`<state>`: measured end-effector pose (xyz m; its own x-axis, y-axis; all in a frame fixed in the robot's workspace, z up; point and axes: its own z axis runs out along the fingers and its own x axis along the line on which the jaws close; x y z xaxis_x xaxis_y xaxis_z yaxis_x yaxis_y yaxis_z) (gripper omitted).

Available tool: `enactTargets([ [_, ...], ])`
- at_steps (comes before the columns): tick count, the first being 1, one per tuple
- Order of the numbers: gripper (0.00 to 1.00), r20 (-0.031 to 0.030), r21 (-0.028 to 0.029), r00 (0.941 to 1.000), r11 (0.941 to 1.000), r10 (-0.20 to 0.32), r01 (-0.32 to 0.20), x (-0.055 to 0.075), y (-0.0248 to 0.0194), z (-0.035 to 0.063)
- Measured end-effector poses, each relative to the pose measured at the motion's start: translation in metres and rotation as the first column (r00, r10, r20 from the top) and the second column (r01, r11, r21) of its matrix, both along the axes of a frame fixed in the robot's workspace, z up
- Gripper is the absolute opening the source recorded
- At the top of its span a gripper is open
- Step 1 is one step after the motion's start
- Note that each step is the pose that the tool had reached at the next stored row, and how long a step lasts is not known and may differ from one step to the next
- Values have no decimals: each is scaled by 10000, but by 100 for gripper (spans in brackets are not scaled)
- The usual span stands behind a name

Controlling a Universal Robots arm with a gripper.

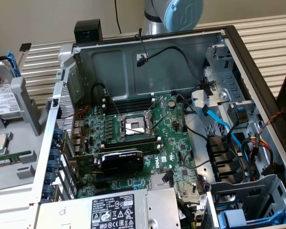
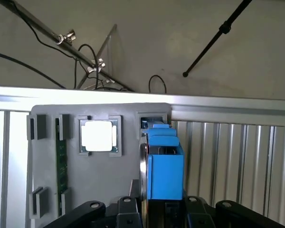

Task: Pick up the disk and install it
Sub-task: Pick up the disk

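Pick-up stage: the claw [image 2: 164, 214] straddles the disk [image 2: 165, 168], upright in the grey holder [image 2: 99, 178]. Whether it grips, I cannot tell. Lifting needs a straight pull.

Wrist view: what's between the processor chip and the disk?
Nothing loose: just bare grey holder between processor chip and disk, in the wrist view.

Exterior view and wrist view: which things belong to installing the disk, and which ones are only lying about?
For the job: disk in its blue frame, standing on edge in the grey holder; open computer case.
Lying about: processor chip and memory stick in the same holder.
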<state>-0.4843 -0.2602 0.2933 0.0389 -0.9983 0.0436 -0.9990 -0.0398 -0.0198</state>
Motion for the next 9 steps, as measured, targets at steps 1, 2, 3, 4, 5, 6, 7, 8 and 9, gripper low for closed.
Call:
enactTargets([
  [1,37,63,0,10000,10000,0,0,-1,1,1],
  [2,37,114,0,9999,10000,-1,1,-1,2,2],
  [3,37,170,0,9999,10000,0,0,-2,2,2],
  [4,37,216,0,9998,10000,0,0,-3,4,3],
  [5,37,253,0,9997,10000,0,0,-4,5,3],
  [6,37,280,0,9996,10000,0,0,-6,6,2],
  [7,37,305,1,9995,10000,-1,1,-10,8,2],
  [8,37,319,2,9995,10000,-1,1,-13,10,2],
  [9,37,341,8,9994,10000,0,0,-17,11,2],
])
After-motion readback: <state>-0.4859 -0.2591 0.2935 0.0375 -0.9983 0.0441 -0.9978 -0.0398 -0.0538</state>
